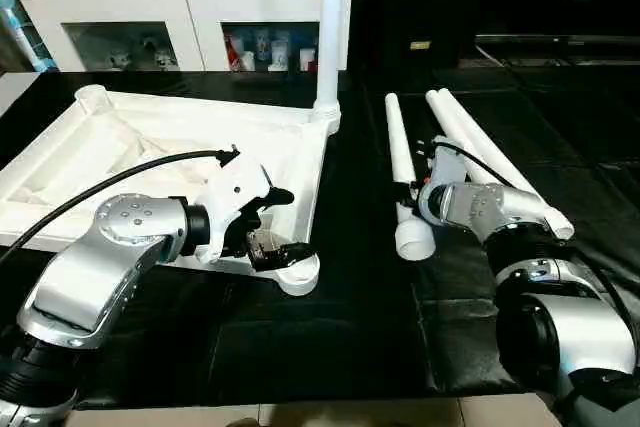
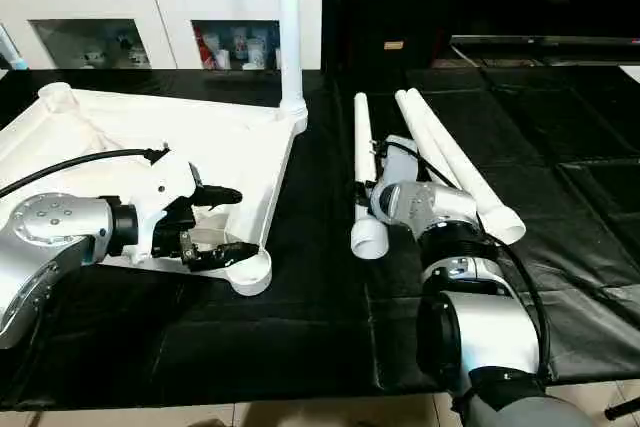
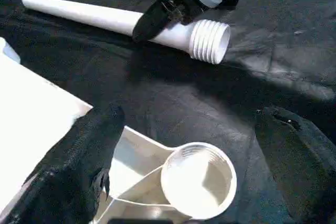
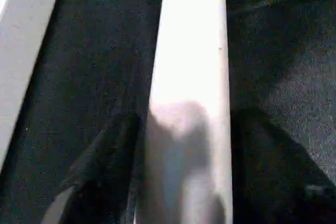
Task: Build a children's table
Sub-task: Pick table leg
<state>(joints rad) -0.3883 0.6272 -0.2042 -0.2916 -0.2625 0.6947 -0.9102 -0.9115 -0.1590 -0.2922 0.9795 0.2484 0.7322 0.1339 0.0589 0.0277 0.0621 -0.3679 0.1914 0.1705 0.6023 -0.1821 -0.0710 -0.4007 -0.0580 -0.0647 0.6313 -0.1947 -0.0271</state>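
Lying upside down on the black mat (image 1: 330, 347): white tabletop (image 1: 150, 162), ribbed underside up, on the robot's left side.

One leg (image 1: 331, 27) stands upright in the far corner socket. Near corner socket (image 3: 198, 179) is empty, its threaded cup open upward.

Three loose legs lie on the mat to the right of the top: one leg (image 1: 403, 172) nearest the top, threaded end (image 3: 210, 41) toward the robot; two more legs (image 2: 450, 162) side by side just beyond it.

Left gripper (image 3: 189, 166): fingers spread wide, straddling the empty near socket, one finger (image 3: 84, 161) over the top's rim, the other over the mat; holds nothing.

Right gripper (image 4: 178, 171): fingers part open, one on each side of the nearest loose leg close to its threaded end; whether they press on it cannot be told.

White cabinet (image 1: 180, 7) with glass doors stands behind the mat.
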